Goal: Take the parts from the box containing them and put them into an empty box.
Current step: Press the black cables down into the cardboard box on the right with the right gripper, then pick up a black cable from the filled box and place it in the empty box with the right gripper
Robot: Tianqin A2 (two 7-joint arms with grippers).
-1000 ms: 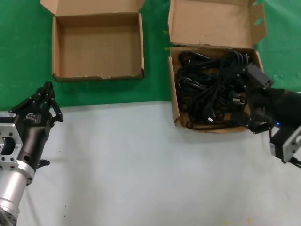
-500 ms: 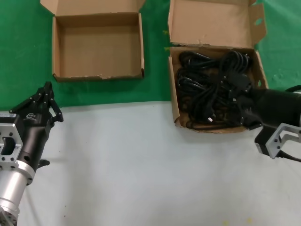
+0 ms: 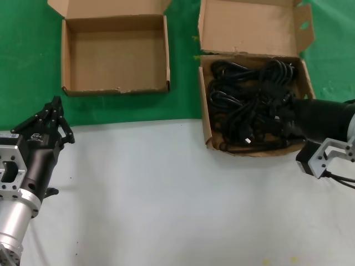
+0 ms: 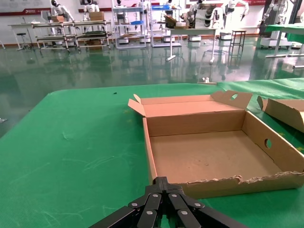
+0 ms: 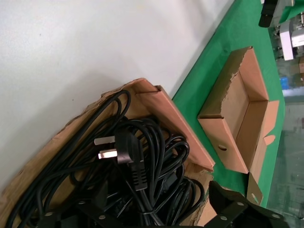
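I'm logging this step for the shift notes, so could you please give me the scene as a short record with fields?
surface: green mat at the back, white tabletop in front
full box: box containing them, lid flap up
contents: parts, black cords piled inside, a plug showing
target: empty box, nothing inside
right gripper: reaching into the full box among the cords; grip not visible
left gripper: shut, parked near the front of the empty box
cords moved: none yet
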